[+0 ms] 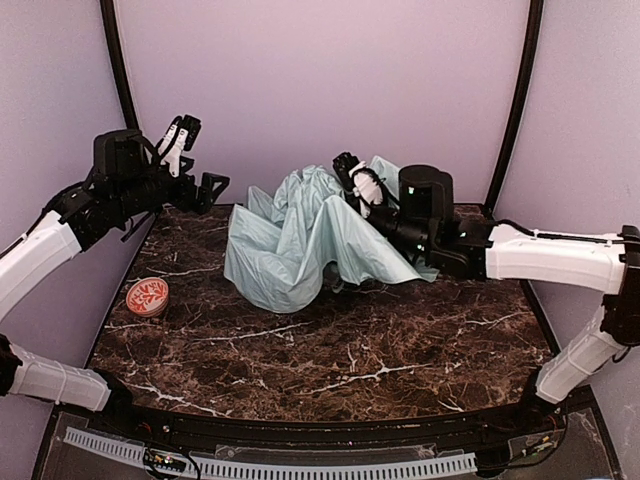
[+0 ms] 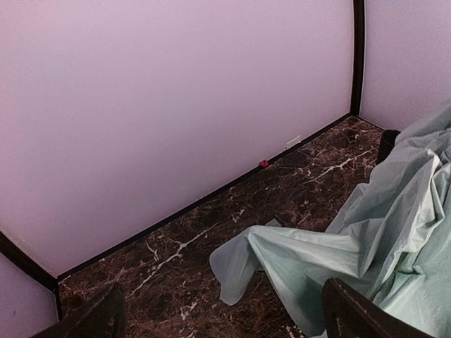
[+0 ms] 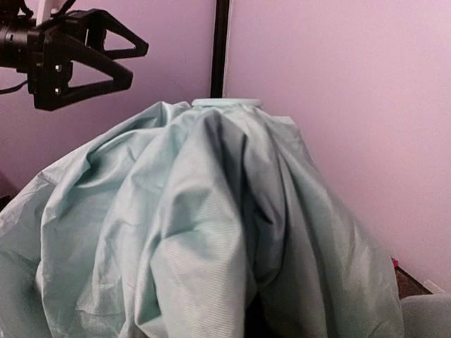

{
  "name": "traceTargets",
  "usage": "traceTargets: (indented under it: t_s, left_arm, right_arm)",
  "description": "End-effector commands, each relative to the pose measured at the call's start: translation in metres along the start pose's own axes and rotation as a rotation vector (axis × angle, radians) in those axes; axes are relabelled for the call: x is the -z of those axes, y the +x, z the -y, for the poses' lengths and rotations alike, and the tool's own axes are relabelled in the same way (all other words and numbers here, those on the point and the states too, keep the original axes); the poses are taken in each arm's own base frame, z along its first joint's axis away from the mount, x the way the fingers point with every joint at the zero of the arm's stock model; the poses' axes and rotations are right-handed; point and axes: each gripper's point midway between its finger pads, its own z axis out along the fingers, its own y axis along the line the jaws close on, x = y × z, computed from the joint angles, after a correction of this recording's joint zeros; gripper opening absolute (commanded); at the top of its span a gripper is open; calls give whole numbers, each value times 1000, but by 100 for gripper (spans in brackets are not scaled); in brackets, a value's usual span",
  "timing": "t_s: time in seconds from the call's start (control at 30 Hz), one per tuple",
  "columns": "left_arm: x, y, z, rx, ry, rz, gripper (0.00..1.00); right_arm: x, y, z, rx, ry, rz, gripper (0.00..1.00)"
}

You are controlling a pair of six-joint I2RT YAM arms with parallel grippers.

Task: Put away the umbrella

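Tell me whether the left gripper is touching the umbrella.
Apart. In the right wrist view the left gripper hangs open above the umbrella, with bare wall showing between them.

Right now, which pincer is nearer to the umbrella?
Right. The right pincer is shut on bunched canopy fabric of the umbrella; the left pincer is open, raised off to its left, clear of the fabric.
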Motion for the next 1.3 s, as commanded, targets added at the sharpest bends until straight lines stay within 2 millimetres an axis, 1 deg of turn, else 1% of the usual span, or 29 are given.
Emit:
traceTargets:
  t_s: [0.0,0.03,0.07,0.13,0.17,0.23,0.33,0.4,0.43,0.53,0.6,0.63,0.7,0.77,0.8,0.83,0.9,0.93,1.0,1.03,1.1,1.2,1.27]
  left_arm:
    - [10,-1,15,-10,86,37,98]
    - [10,0,18,-9,106,42,98]
    - [10,1,23,-6,128,48,97]
    - [7,4,31,0,176,52,95]
    - [6,5,35,9,196,52,94]
    - [1,9,41,41,233,44,92]
    - [0,10,62,50,351,51,88]
    - [0,9,65,57,374,60,86]
    - [0,8,66,57,375,61,86]
    - [5,4,64,32,370,75,86]
    - [9,4,67,10,384,85,85]
    - [10,5,69,5,397,86,84]
    - [13,7,74,-1,426,89,82]
    - [16,9,81,-14,466,98,79]
    - [19,10,84,-30,487,115,78]
    - [21,13,88,-38,502,132,78]
    - [22,19,89,-33,500,166,74]
    - [21,24,91,-27,506,172,70]
    - [22,43,107,-37,596,168,65]
    - [24,51,117,-49,654,168,65]
    - [34,66,141,-48,823,180,66]
    - [57,72,173,-78,977,278,79]
    - [78,75,198,-130,1075,342,85]
  right_arm:
    - [36,-54,8,44,6,-75,0]
    - [44,-57,7,42,-4,-111,1]
    - [55,-64,7,35,-12,-139,2]
    - [76,-71,9,13,-7,-191,4]
    - [87,-71,11,0,3,-223,5]
    - [108,-88,16,-16,29,-208,5]
    - [135,-109,15,3,9,-166,4]
    - [147,-112,20,29,11,-179,4]
    - [151,-109,23,47,23,-207,4]
    - [160,-111,33,117,51,-258,7]
    - [164,-123,35,149,48,-231,7]
    - [165,-132,32,160,25,-206,6]
    - [170,-150,20,184,-57,-148,6]
    - [178,-167,3,211,-160,-91,6]
    - [185,-176,-11,224,-239,-60,7]
    - [192,-184,-18,240,-286,-31,7]
    - [201,-195,-29,246,-351,5,6]
    - [204,-199,-33,247,-378,16,6]
    - [206,-202,-38,248,-412,27,8]
    - [205,-203,-39,243,-413,30,9]
    - [201,-202,-38,236,-408,27,9]
    - [192,-202,-42,216,-438,29,9]
    - [186,-202,-45,207,-464,33,9]
